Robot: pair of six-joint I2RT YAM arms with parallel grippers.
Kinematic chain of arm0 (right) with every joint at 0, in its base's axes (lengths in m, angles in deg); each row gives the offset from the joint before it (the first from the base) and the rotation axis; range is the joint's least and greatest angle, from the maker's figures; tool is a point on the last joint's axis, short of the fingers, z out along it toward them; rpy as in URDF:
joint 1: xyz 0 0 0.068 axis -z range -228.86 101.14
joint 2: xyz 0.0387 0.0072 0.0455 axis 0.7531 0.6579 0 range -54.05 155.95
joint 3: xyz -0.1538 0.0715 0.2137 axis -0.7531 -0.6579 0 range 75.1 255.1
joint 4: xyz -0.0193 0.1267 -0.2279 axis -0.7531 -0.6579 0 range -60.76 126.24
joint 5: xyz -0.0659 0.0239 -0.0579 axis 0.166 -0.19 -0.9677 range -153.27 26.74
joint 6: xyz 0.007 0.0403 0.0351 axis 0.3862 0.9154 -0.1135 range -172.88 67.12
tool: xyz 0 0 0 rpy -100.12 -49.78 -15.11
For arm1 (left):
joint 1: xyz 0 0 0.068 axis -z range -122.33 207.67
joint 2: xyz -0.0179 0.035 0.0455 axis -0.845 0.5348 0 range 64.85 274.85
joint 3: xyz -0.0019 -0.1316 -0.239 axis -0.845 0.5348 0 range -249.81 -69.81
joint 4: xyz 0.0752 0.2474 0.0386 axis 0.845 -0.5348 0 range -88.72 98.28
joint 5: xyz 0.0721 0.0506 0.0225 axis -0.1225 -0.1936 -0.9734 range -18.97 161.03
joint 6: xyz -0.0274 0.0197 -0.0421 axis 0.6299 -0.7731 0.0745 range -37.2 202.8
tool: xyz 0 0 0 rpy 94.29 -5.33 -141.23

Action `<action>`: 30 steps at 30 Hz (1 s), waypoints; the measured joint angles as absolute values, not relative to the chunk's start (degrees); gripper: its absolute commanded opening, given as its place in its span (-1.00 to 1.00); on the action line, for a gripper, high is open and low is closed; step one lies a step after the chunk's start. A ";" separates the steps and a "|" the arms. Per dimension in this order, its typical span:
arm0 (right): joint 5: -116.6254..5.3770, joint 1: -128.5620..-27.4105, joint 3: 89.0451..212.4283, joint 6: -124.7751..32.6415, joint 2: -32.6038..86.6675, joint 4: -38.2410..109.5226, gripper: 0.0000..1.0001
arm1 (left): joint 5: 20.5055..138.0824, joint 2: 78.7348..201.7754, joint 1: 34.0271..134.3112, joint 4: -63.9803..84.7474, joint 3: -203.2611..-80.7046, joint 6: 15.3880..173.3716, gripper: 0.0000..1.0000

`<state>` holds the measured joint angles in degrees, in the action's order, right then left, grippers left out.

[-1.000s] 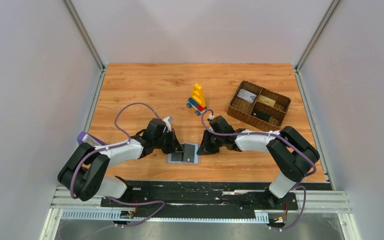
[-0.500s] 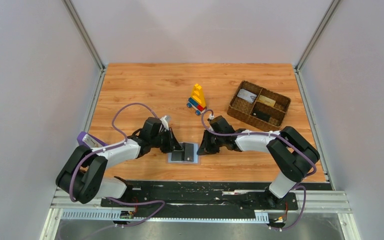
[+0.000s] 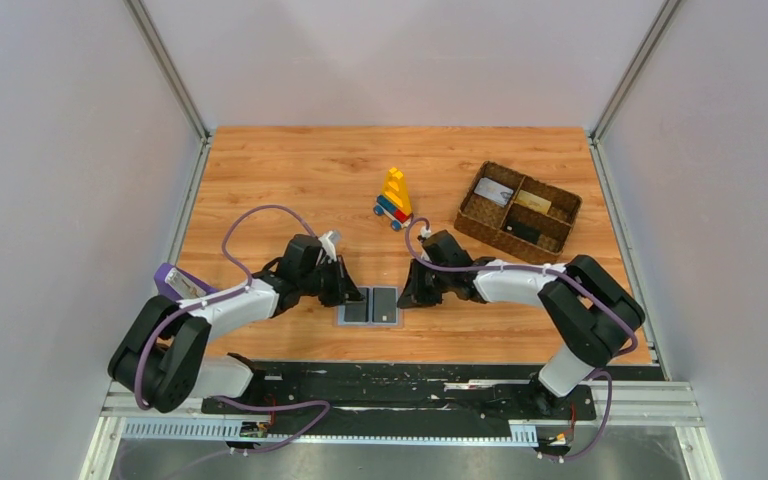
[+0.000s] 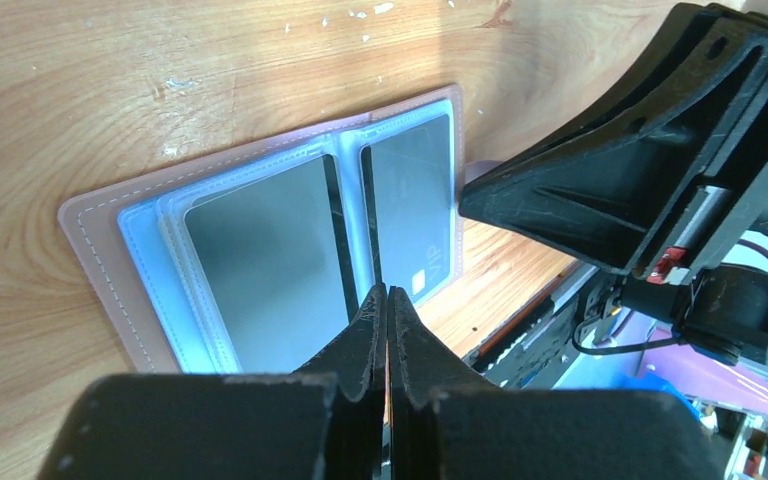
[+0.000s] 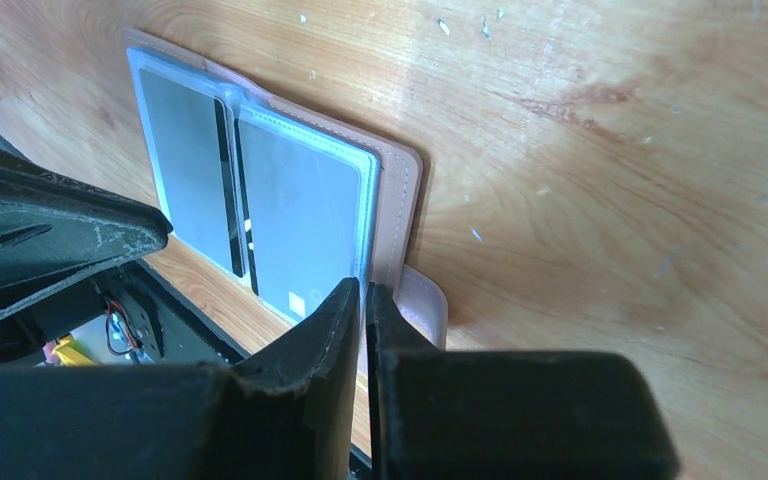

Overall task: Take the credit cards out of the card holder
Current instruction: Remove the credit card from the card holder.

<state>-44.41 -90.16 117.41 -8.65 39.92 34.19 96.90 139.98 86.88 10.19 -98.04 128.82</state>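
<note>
Seen from above, soft, even overhead light keeps the scene bright and sharp, with only faint, short shadows on the worktop around the card holder. In both wrist views the holder's clear sleeves carry a pale bluish sheen that dulls what lies beneath, while the wood just beside the holder glows warm and bright. The left claw and right claw, close to each lens in front of the holder, look dark, underexposed and soft-focused.
</note>
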 measured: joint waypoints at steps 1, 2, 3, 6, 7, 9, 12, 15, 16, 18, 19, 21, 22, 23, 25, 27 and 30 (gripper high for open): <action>-44.46 -90.05 117.41 -9.00 39.58 33.80 -0.79 | 96.75 139.85 86.88 9.86 -98.04 128.47 -0.93; -44.46 -90.01 117.41 -9.16 39.20 33.49 -0.76 | 96.64 139.83 86.88 9.62 -98.06 128.23 -0.90; -44.35 -89.92 117.41 -9.38 38.70 33.17 -0.75 | 96.49 139.83 86.88 9.23 -98.17 127.84 -0.86; -44.00 -89.83 117.41 -9.53 36.91 32.58 -0.71 | 96.46 139.87 86.88 8.90 -98.54 127.16 -0.80; -43.87 -89.83 117.43 -9.51 36.30 32.47 -0.70 | 96.51 139.98 86.88 8.92 -98.70 127.01 -0.75; -43.60 -89.83 117.60 -9.51 35.29 32.40 -0.67 | 96.68 140.38 86.88 9.21 -98.92 126.81 -0.67; -43.26 -89.83 118.52 -9.46 35.12 32.25 -0.65 | 96.94 141.18 86.88 9.89 -99.03 126.61 -0.60; -42.64 -89.83 119.99 -9.40 35.84 32.31 -0.66 | 97.25 141.84 86.90 10.74 -99.03 126.57 -0.58; -42.47 -89.83 120.51 -9.29 36.41 32.40 -0.66 | 97.36 142.01 86.90 11.11 -99.03 126.57 -0.57; -42.10 -89.83 121.03 -9.22 37.52 32.64 -0.67 | 97.56 142.43 86.93 11.90 -99.03 126.57 -0.55; -42.05 -89.83 121.19 -9.18 38.13 32.66 -0.68 | 97.56 142.67 86.95 12.25 -99.03 126.59 -0.54; -41.70 -89.83 121.28 -9.03 39.49 32.68 -0.71 | 97.64 143.41 87.08 13.34 -99.00 126.59 -0.53; -41.59 -89.83 121.28 -8.96 40.19 32.66 -0.72 | 97.64 143.85 87.21 13.93 -99.00 126.59 -0.52; -41.53 -89.83 121.28 -8.87 40.86 32.71 -0.73 | 97.73 144.40 87.23 14.54 -99.00 126.59 -0.52; -41.42 -89.83 121.28 -8.61 41.98 32.66 -0.75 | 97.77 145.53 87.30 15.46 -99.00 126.59 -0.51; -41.42 -89.83 121.19 -8.30 42.77 32.68 -0.75 | 97.80 146.67 87.34 16.31 -98.92 126.59 -0.51; -41.18 -89.83 120.86 -7.71 43.12 33.45 -0.76 | 97.75 147.72 87.52 17.23 -98.70 126.59 -0.46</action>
<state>-41.18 -89.83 120.86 -7.71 43.12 33.45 97.75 147.72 87.52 17.23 -98.70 126.59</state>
